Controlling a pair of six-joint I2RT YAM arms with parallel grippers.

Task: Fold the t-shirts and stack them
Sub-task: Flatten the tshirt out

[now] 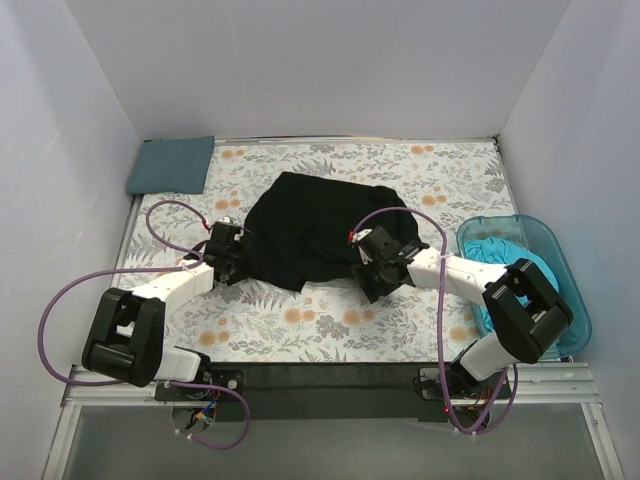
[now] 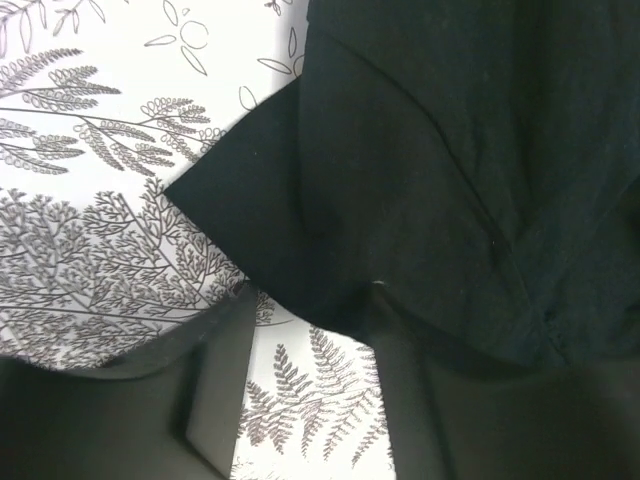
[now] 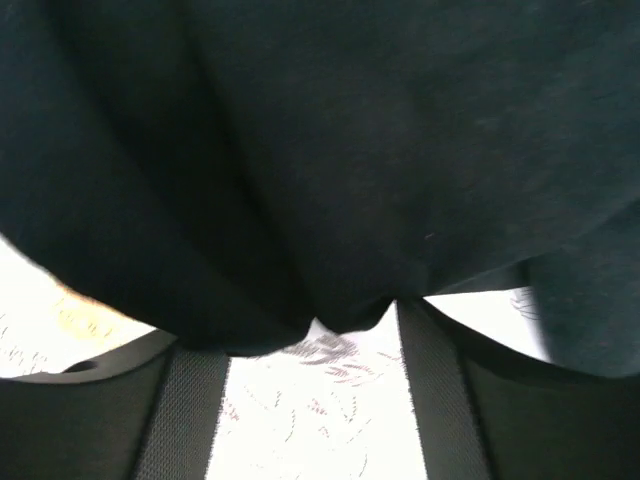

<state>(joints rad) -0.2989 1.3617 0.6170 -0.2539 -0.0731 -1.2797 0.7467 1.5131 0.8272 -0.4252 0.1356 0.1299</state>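
Top view: the black soft cloth short-sleeved tee [image 1: 310, 225] lies crumpled and spread mid-table on the white floral-print table cloth [image 1: 300, 325], between the two grippers. The left gripper [image 1: 228, 255] is low at the tee's left edge, the right gripper [image 1: 372, 268] low at its lower right edge, with the tee ahead of both sets of jaws. A slate blue-grey tee, folded flat [image 1: 170, 165], sits at the far left corner, well beyond the left jaws. A bright turquoise tee [image 1: 492, 245] is bunched in the translucent teal plastic tub [image 1: 565, 262], out past the right arm and well apart from the right jaws. Jaw gaps are too small to judge here

Left wrist view: the left fingers [image 2: 215, 400] stand apart with printed cloth visible in the gap. The black tee's hem dips right at the fingertips, a pointed corner of it lies ahead-left, and the bulk lies ahead-right; no clamp seen

Right wrist view: the right fingers [image 3: 440, 400] stand apart, printed cloth showing between them. The black tee fills everything ahead of the jaws, a fold of it sagging to the fingertips at the mouth of the gap; not pinched as far as visible
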